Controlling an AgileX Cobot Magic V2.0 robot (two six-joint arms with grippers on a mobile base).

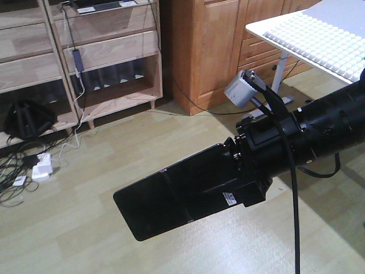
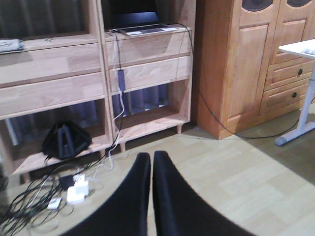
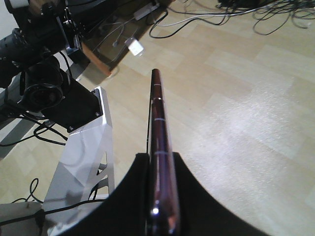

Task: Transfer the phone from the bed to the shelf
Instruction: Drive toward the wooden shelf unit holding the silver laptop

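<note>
The phone (image 1: 171, 200) is a slim black slab with a crease across its middle and a small white sticker near the held end. My right gripper (image 1: 236, 180) is shut on that end and holds it in the air above the floor. From the right wrist view the phone (image 3: 158, 123) shows edge-on, pinkish and glossy, pinched between the two black fingers of the right gripper (image 3: 160, 160). The light wooden shelf (image 1: 114, 51) stands at the far left, apart from the phone. My left gripper (image 2: 151, 158) is shut on nothing and points toward the shelf (image 2: 54, 64). The bed is out of view.
A grey laptop (image 2: 140, 22) lies on an upper board of the shelf. A black object (image 1: 25, 120) sits in a low compartment. Cables and white adapters (image 1: 40, 168) litter the floor before it. An orange-brown wooden cabinet (image 1: 211, 45) and a white table (image 1: 308, 34) stand to the right.
</note>
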